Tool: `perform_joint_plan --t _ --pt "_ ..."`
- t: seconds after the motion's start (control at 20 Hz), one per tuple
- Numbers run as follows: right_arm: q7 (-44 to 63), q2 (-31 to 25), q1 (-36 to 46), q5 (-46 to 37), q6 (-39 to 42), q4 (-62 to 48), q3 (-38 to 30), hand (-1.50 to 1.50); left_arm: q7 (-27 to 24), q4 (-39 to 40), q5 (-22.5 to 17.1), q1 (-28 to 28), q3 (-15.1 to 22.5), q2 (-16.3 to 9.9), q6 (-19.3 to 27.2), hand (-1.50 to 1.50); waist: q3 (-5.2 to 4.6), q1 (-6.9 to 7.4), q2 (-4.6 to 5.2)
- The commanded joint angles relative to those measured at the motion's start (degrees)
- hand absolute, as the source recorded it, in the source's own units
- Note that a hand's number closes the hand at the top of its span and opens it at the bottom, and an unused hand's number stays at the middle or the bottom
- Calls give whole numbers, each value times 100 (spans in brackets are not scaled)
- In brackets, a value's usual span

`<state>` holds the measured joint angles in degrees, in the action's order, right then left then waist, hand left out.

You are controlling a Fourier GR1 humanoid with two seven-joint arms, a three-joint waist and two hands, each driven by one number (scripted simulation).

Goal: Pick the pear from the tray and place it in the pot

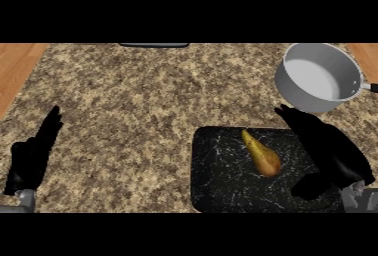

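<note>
A yellow-brown pear (261, 154) lies on the black marbled tray (221, 175) at the lower right, its narrow end pointing away from me. My right hand (332, 150) hovers over the tray's right side, just right of the pear, fingers straight and thumb spread toward the tray's front. It holds nothing. The grey metal pot (319, 76) stands at the upper right, beyond the tray, with nothing visible inside. My left hand (33, 157) rests open at the lower left, fingers up.
The speckled granite counter (140, 100) fills the view, with wooden floor at the far left (15, 70) and upper right. A dark object (155, 45) sits at the counter's back edge. The pot's handle (371, 87) sticks out to the right.
</note>
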<state>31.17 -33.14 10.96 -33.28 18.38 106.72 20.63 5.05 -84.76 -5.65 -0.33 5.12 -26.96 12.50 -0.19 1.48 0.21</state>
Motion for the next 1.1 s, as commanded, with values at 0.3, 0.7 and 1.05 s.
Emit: perform_joint_plan --t 0.3,0.7,1.05 --pt "1772 1256 1379 427 1889 -802 232 -150 122 -368 76 286 -247 50 -154 0 17 -91 -24" --pt "1405 1539 1810 -291 1971 -1948 151 -150 32 -236 421 313 -280 307 -261 0 18 -101 -18" --pt "1208 1936 1299 -1009 1814 -2086 375 -150 499 -715 618 387 -543 412 -384 0 20 -118 -25"
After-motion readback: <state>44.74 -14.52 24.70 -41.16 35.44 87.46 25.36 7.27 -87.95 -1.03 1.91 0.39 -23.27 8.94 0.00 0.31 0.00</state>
